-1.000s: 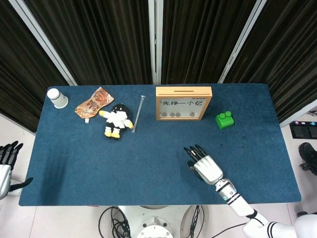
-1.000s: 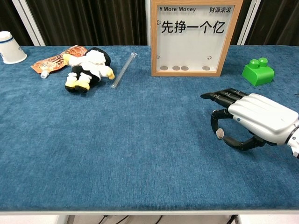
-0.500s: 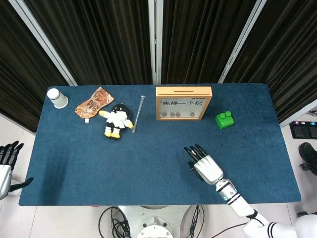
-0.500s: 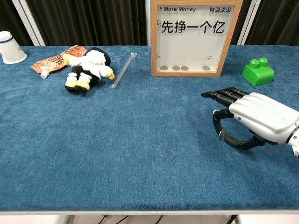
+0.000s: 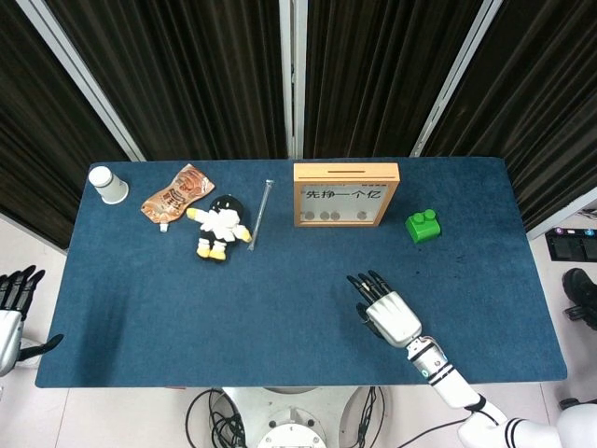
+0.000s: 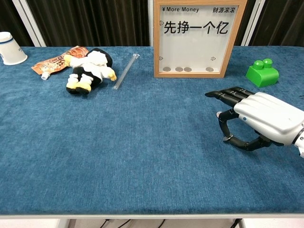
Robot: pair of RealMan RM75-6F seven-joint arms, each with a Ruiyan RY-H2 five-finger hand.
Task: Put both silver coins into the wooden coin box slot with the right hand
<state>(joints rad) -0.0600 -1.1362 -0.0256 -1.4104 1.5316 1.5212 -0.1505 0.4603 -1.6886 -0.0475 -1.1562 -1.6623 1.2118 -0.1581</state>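
The wooden coin box (image 5: 346,194) (image 6: 199,38) stands upright at the back centre, its slot (image 5: 346,171) on the top edge, with several coins (image 6: 178,69) lying inside along the bottom. My right hand (image 5: 390,315) (image 6: 261,118) hovers palm down, low over the cloth in front of the box and to its right. Its thumb and a curled finger meet on a small silver coin (image 6: 228,138), seen almost edge-on; the other fingers stretch forward. I see no other loose coin on the cloth. My left hand (image 5: 11,308) hangs off the table's left edge, fingers apart and holding nothing.
A green toy block (image 5: 423,226) (image 6: 262,72) sits right of the box. At back left lie a plush doll (image 6: 89,70), a clear tube (image 6: 125,71), a snack pouch (image 6: 58,61) and a white cup (image 6: 9,48). The blue tabletop (image 6: 118,156) spreads in front.
My right hand has barely moved, and the coin between thumb and finger has turned from face-on to nearly edge-on. The left hand has not moved.
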